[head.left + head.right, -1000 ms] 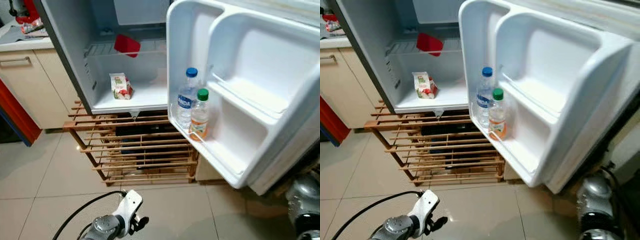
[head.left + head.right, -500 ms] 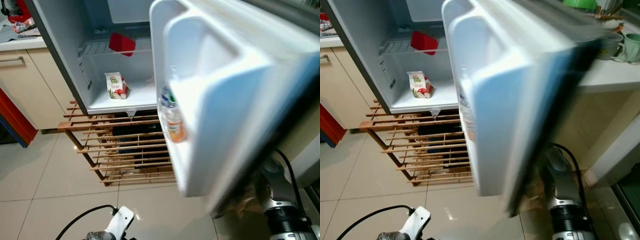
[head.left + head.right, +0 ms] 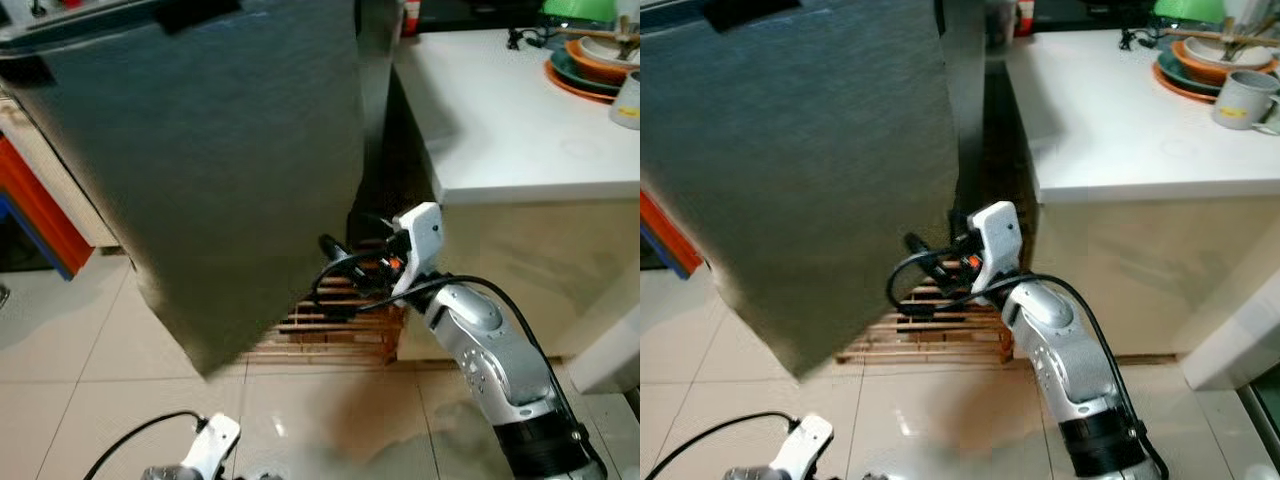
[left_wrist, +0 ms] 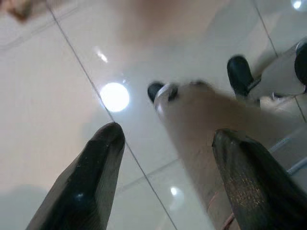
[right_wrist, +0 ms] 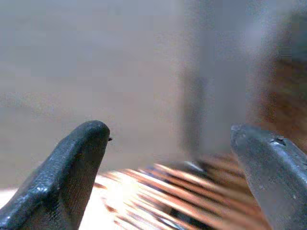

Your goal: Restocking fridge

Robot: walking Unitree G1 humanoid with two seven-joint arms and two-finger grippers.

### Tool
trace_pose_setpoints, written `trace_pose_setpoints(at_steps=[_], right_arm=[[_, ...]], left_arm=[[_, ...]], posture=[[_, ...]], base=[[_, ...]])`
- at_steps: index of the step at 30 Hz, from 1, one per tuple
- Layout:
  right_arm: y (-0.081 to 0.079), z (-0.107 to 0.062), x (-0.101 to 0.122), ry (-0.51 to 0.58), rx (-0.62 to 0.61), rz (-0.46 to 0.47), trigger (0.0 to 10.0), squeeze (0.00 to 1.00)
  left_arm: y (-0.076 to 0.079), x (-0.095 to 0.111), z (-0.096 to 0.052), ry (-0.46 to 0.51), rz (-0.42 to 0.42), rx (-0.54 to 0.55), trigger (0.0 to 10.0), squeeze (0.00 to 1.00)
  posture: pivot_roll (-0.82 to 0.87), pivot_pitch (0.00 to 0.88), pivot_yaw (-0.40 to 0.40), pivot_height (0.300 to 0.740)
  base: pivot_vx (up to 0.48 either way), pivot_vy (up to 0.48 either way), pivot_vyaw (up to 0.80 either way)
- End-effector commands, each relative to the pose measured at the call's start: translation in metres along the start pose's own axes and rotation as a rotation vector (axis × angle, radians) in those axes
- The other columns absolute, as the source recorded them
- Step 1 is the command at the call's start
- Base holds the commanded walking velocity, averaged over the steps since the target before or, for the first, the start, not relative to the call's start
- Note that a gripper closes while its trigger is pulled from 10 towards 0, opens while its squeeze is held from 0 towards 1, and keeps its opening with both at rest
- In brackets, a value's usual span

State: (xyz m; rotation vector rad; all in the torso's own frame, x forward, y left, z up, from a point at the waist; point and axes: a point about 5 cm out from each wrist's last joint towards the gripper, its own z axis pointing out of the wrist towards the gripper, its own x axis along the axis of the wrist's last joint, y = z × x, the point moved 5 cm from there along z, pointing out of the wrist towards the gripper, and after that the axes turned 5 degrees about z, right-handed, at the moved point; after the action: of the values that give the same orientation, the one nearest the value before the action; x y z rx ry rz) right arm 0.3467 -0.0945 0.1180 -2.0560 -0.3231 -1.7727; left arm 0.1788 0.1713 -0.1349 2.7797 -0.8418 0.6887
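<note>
the fridge door (image 3: 200, 170) shows its dark grey outer face, swung across the front of the fridge, blurred, so what sits inside the fridge cannot be seen. the right gripper (image 3: 335, 268) is up by the door's lower right edge, in front of the wooden rack (image 3: 330, 325) under the fridge; whether it touches the door cannot be told. in the right wrist view its two black fingers (image 5: 72, 167) stand wide apart with nothing between them, blurred slats of the rack beyond. the silver right arm (image 3: 490, 350) runs down toward the lower right.

the left gripper (image 4: 165, 158) hangs low over the tiled floor (image 4: 57, 86), its fingers spread and holding nothing, pale tile and light reflections past them.

to the right runs a white countertop (image 3: 1120, 120). on its far corner, a stack of plates (image 3: 1195, 60), an orange one on a darker one, with a bowl on top; the exact number cannot be told. one grey mug (image 3: 1243, 98) stands just beside the stack, contents not visible. something green (image 3: 1185, 8) sits behind them at the top edge.
</note>
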Motion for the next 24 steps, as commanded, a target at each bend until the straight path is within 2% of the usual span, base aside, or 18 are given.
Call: trace_pose_setpoints(at_steps=[1, 2, 4, 5, 8, 10, 11, 12, 13, 15, 16, 17, 19, 22, 24], right_arm=[[0.024, 0.000, 0.000, 0.011, -0.154, 0.003, 10.0, 0.00], [0.031, -0.001, -0.002, 0.010, -0.201, 0.013, 10.0, 0.00], [0.044, -0.009, -0.011, 0.015, -0.289, 0.027, 10.0, 0.00], [0.044, -0.009, -0.011, 0.015, -0.289, 0.027, 10.0, 0.00], [0.053, -0.020, -0.024, 0.023, -0.340, 0.027, 10.0, 0.00], [0.056, -0.024, -0.029, 0.032, -0.354, 0.016, 10.0, 0.00], [0.059, -0.029, -0.031, 0.051, -0.370, 0.010, 10.0, 0.00], [0.059, -0.029, -0.031, 0.051, -0.370, 0.010, 10.0, 0.00], [0.060, -0.031, -0.031, 0.062, -0.376, 0.015, 10.0, 0.00], [0.060, -0.034, -0.029, 0.095, -0.383, 0.031, 10.0, 0.00], [0.060, -0.034, -0.029, 0.095, -0.383, 0.031, 10.0, 0.00], [0.059, -0.035, -0.027, 0.110, -0.383, 0.038, 10.0, 0.00], [0.058, -0.035, -0.026, 0.133, -0.381, 0.051, 10.0, 0.00], [0.055, -0.034, -0.023, 0.162, -0.369, 0.066, 10.0, 0.00], [0.055, -0.034, -0.023, 0.171, -0.367, 0.064, 10.0, 0.00]], left_arm=[[-0.007, 0.025, 0.001, 0.084, 0.053, 0.045, 10.0, 0.00], [-0.009, 0.032, 0.002, 0.110, 0.060, 0.060, 10.0, 0.00], [-0.017, 0.070, 0.000, 0.257, 0.047, 0.122, 10.0, 0.00], [-0.017, 0.070, 0.000, 0.257, 0.047, 0.122, 10.0, 0.00], [-0.025, 0.121, -0.011, 0.484, -0.011, 0.172, 10.0, 0.00], [-0.028, 0.142, -0.019, 0.597, -0.031, 0.191, 10.0, 0.00], [-0.055, 0.177, -0.057, 0.825, -0.008, 0.228, 10.0, 0.00], [-0.055, 0.177, -0.057, 0.825, -0.008, 0.228, 10.0, 0.00], [-0.062, 0.197, -0.080, 0.926, 0.021, 0.246, 10.0, 0.00], [-0.062, 0.225, -0.114, 1.064, 0.043, 0.276, 10.0, 0.00], [-0.062, 0.225, -0.114, 1.064, 0.043, 0.276, 10.0, 0.00], [-0.062, 0.235, -0.126, 1.115, 0.048, 0.311, 10.0, 0.00], [-0.061, 0.247, -0.140, 1.171, 0.056, 0.354, 10.0, 0.00], [-0.057, 0.264, -0.149, 1.214, 0.076, 0.380, 10.0, 0.00], [-0.054, 0.270, -0.154, 1.241, 0.060, 0.368, 10.0, 0.00]], posture=[[-0.08, 0.000, 0.060, 0.740], [-0.08, 0.000, 0.057, 0.740], [-0.08, 0.000, 0.044, 0.740], [-0.08, 0.000, 0.044, 0.740], [-0.08, 0.000, 0.029, 0.740], [-0.07, 0.000, 0.025, 0.740], [-0.07, 0.000, 0.022, 0.740], [-0.07, 0.000, 0.022, 0.740], [-0.07, 0.000, 0.023, 0.740], [-0.07, 0.000, 0.022, 0.740], [-0.07, 0.000, 0.022, 0.740], [-0.07, 0.000, 0.022, 0.740], [-0.07, 0.000, 0.022, 0.740], [-0.07, 0.000, 0.025, 0.740], [-0.08, 0.000, 0.026, 0.740]], base=[[0.000, 0.000, 0.00], [0.000, 0.000, 0.00], [0.000, 0.000, 0.00], [0.000, 0.000, 0.00], [0.000, 0.000, 0.00], [0.000, 0.000, 0.00], [0.000, 0.000, 0.00], [0.000, 0.000, 0.00], [0.000, 0.000, 0.00], [0.000, 0.000, 0.00], [0.000, 0.000, 0.00], [0.000, 0.000, 0.00], [0.000, 0.000, 0.00], [0.000, 0.000, 0.00], [0.000, 0.000, 0.00]])
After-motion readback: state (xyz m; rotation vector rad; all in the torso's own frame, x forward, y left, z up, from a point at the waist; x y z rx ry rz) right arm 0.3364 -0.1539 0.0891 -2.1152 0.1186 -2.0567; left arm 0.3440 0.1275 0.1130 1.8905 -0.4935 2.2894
